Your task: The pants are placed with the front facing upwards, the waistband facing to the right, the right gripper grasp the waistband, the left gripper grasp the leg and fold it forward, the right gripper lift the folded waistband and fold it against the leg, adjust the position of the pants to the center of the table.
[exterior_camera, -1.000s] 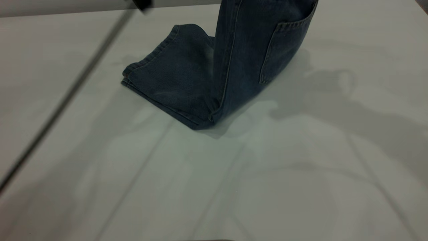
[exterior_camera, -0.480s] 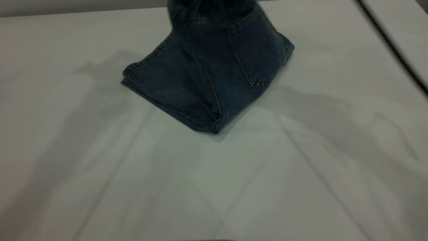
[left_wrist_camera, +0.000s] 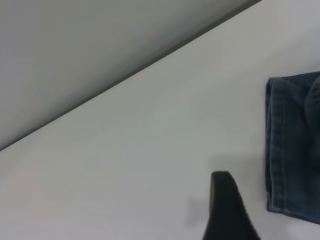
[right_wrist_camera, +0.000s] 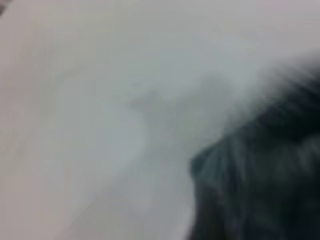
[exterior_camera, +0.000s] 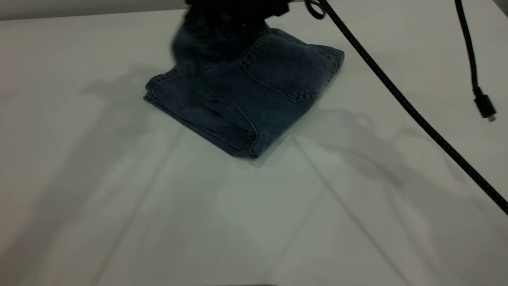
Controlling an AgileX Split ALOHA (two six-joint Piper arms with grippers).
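Observation:
The blue denim pants [exterior_camera: 246,99] lie folded on the white table [exterior_camera: 119,198], patch pocket facing up. Their upper part is doubled over the legs, whose hems [exterior_camera: 152,89] point left. My right gripper [exterior_camera: 230,18] is a dark blurred mass at the top edge, low over the fold's left end. It holds the waistband [exterior_camera: 190,47], which shows only as a blurred dark edge, still slightly raised. The right wrist view shows only blurred dark denim [right_wrist_camera: 260,180] against the table. My left gripper [left_wrist_camera: 227,210] hovers over bare table beside a leg hem [left_wrist_camera: 295,150], apart from the cloth.
Two black cables belong to the right arm. One braided cable [exterior_camera: 397,95] crosses the table's right side diagonally. A second cable hangs above the table at the right, ending in a plug [exterior_camera: 485,106]. The table's far edge [left_wrist_camera: 130,75] runs near the left gripper.
The raised waistband end of the pants has swung left and down onto the legs, so the pocket now lies nearly flat. The right arm's dark mass and cables have come into view.

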